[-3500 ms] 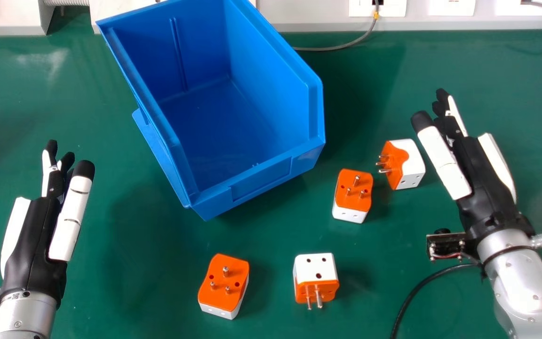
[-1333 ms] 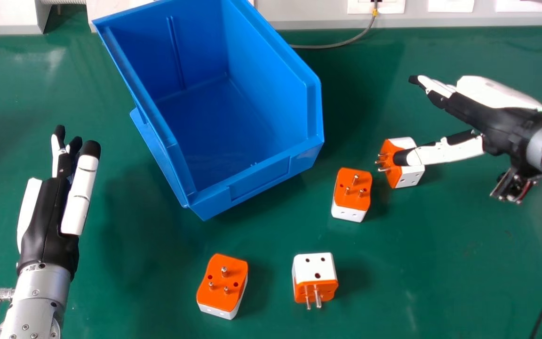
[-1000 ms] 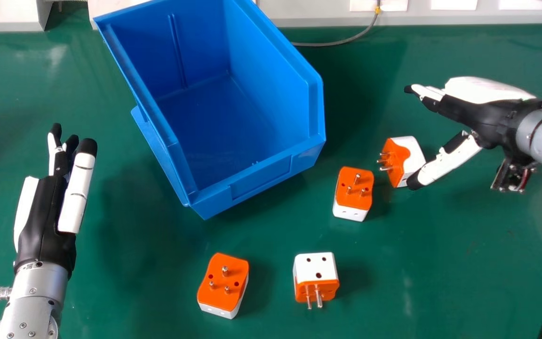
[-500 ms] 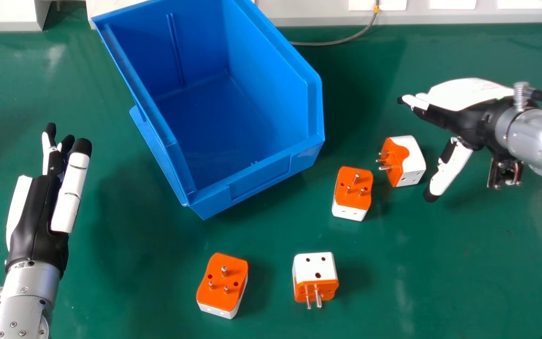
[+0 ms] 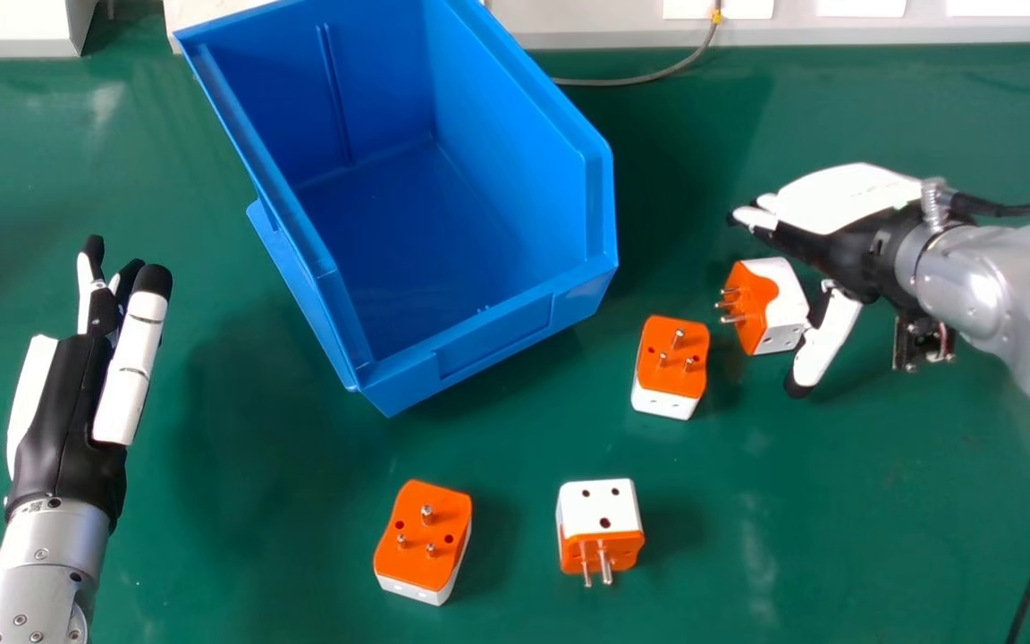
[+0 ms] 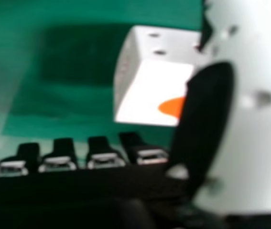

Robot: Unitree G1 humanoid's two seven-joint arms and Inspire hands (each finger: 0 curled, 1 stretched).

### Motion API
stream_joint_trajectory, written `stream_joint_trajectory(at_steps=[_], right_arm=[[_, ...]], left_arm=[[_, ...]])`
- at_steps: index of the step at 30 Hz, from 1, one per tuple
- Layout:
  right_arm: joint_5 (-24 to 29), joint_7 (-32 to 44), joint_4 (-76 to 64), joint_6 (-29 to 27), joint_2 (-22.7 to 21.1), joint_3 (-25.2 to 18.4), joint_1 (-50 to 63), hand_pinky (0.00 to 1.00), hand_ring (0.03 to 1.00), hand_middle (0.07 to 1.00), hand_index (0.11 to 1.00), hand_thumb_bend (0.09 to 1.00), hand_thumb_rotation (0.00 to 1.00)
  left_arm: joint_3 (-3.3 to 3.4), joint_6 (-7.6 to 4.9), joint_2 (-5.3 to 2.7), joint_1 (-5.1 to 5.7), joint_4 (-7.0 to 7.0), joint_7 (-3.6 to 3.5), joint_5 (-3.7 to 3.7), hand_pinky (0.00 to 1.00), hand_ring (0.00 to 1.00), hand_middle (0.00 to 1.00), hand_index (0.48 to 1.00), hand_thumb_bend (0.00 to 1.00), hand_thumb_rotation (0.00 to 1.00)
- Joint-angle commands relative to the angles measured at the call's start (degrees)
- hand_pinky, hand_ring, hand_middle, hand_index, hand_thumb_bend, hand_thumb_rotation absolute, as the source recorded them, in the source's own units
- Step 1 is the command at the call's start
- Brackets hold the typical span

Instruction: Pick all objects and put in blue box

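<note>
Right robot hand (image 5: 848,249) is wide open just beside one orange-and-white adapter (image 5: 785,309); three more adapters (image 5: 671,358) and the blue box (image 5: 493,333) sit to its left, towards the straight-fingered left robot hand (image 5: 68,420).

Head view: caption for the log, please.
Right hand open at the nearest adapter, three more adapters on the green table, blue box empty.

a grey cable (image 5: 631,82) lies on the green table (image 5: 282,528).
</note>
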Motion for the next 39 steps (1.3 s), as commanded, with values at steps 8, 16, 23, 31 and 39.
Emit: stream_joint_trajectory(at_steps=[8, 16, 23, 31, 39], right_arm=[[0.95, -0.64, 1.83, 1.99, 1.84, -0.33, -2.21, 0.98, 1.000, 1.000, 0.953, 0.748, 0.29], [0.19, -0.69, 2.68, 3.34, 2.64, 0.42, -2.29, 0.98, 1.000, 1.000, 0.951, 0.727, 0.26], [1.00, -1.28, 2.70, 3.19, 2.54, -0.11, -1.88, 0.98, 0.998, 1.000, 0.943, 0.729, 0.26], [-0.15, -2.24, 2.94, 2.54, 2.38, 1.24, -2.06, 0.97, 0.988, 0.992, 0.927, 0.720, 0.24], [-0.57, -4.09, 3.24, 2.32, 2.49, 2.40, -2.20, 0.95, 0.981, 0.981, 0.915, 0.707, 0.20]], left_arm=[[1.07, 1.93, 0.45, 2.34, -6.05, -0.59, -1.12, 0.91, 0.96, 0.97, 0.955, 0.55, 0.98], [1.46, 2.91, 0.58, 3.32, -7.76, -0.98, -1.16, 0.91, 0.96, 0.97, 0.954, 0.54, 0.98], [1.73, 3.03, 0.82, 3.96, -8.61, -1.36, -1.23, 0.91, 0.95, 0.97, 0.954, 0.54, 0.98], [1.88, 3.68, 1.30, 5.27, -10.41, -1.57, -0.86, 0.90, 0.95, 0.97, 0.952, 0.53, 0.98], [2.26, 4.09, 1.69, 6.43, -11.73, -1.97, -0.72, 0.90, 0.95, 0.97, 0.950, 0.54, 0.98]])
